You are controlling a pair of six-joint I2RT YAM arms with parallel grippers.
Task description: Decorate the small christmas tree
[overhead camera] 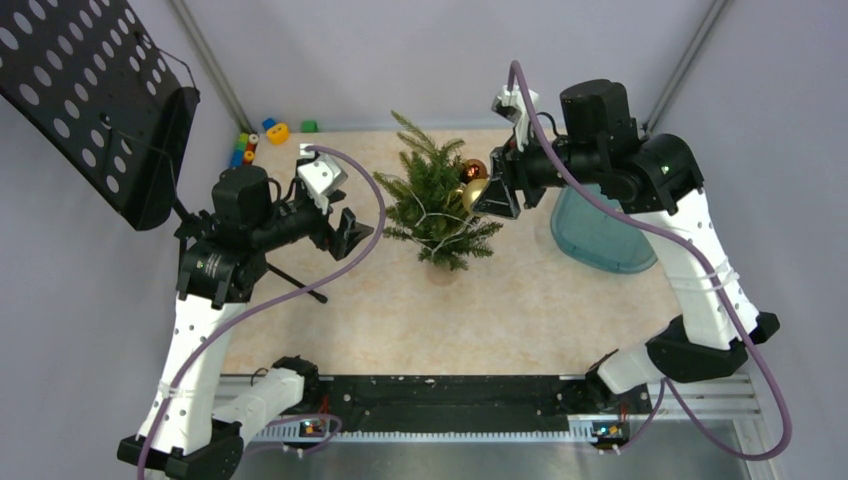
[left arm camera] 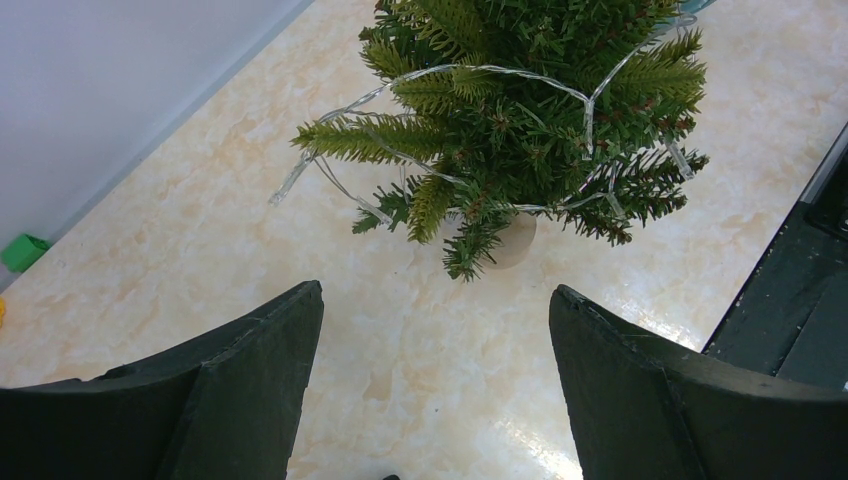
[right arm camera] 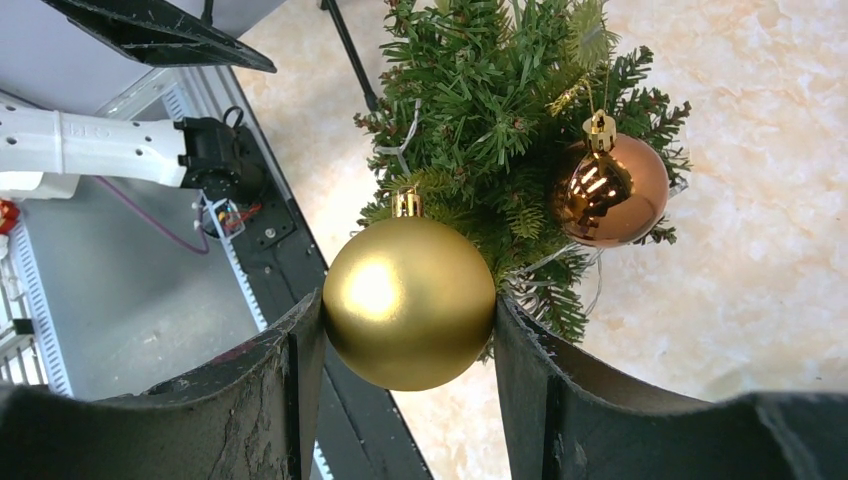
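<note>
Tree: We see the small christmas tree (overhead camera: pixel 437 205) standing upright on the pale marbled table (overhead camera: pixel 540 310), toward the far side, between the two arms.
Tree base: In the left wrist view its round pale wooden base (left arm camera: pixel 515 245) peeks out beneath the lowest branches.
Lights: A thin clear light string (left arm camera: pixel 480 72) loops loosely around the green branches.
Right gripper: We find the right gripper (right arm camera: pixel 410 305) at the tree's right side, its two dark fingers closed against a matte gold bauble (right arm camera: pixel 408 290), one finger touching each side.
Gold bauble: Its small gold cap points into the needles, right against the branches.
Copper bauble: A shiny copper bauble (right arm camera: pixel 610 190) hangs from a branch by its gold cap, just beside the gold one and apart from it.
Left gripper: We see the left gripper (left arm camera: pixel 435 295) held above the table to the left of the tree, fingers spread wide with nothing between them, pointing toward the base.
Right of the tree: A teal translucent tub (overhead camera: pixel 600 235) sits partly under the right arm.
Far left corner: Small coloured blocks (overhead camera: pixel 262 135) lie by the wall.
Left edge: A black perforated panel (overhead camera: pixel 100 90) tilts on a thin stand.
</note>
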